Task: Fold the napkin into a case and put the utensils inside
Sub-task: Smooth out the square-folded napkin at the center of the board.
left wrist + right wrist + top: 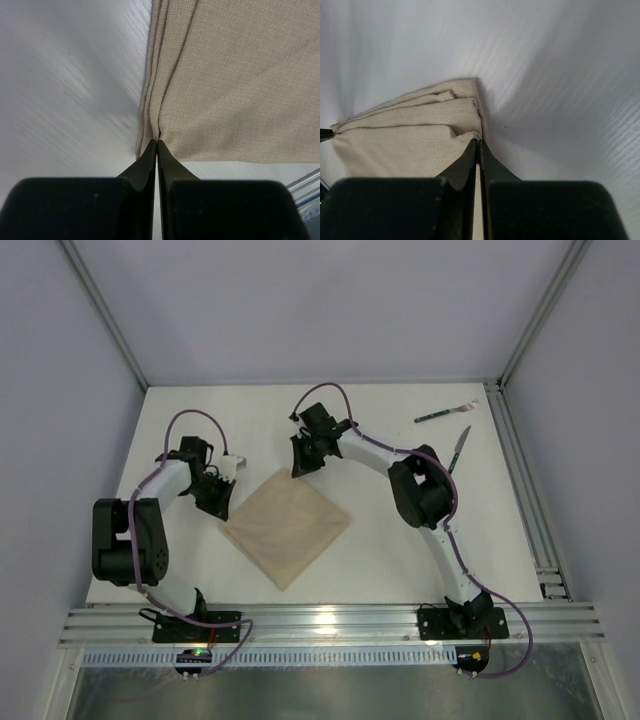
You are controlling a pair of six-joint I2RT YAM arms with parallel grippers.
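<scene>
Since the napkin (286, 525) is soft, thin and light, it will flop when you lift it, so hold it by its corners, not its middle. It is a plain tan cloth with a woven look, lying flat in a few layers. One corner sits right at the tips of the left gripper (157, 145), and the cloth spreads out ahead of those jaws and to their right. Those jaws are pinched tight on that corner. Another corner sits at the tips of the right gripper (479, 142), with cloth ahead and to the left, and those jaws pinch it tight too. You may have only some of the layers; the tips hide that. The table (400, 540) under the jaws is smooth and white. The fork (445, 412) and knife (459, 448), thin and hard with dark handles, lie well away from both jaws.
</scene>
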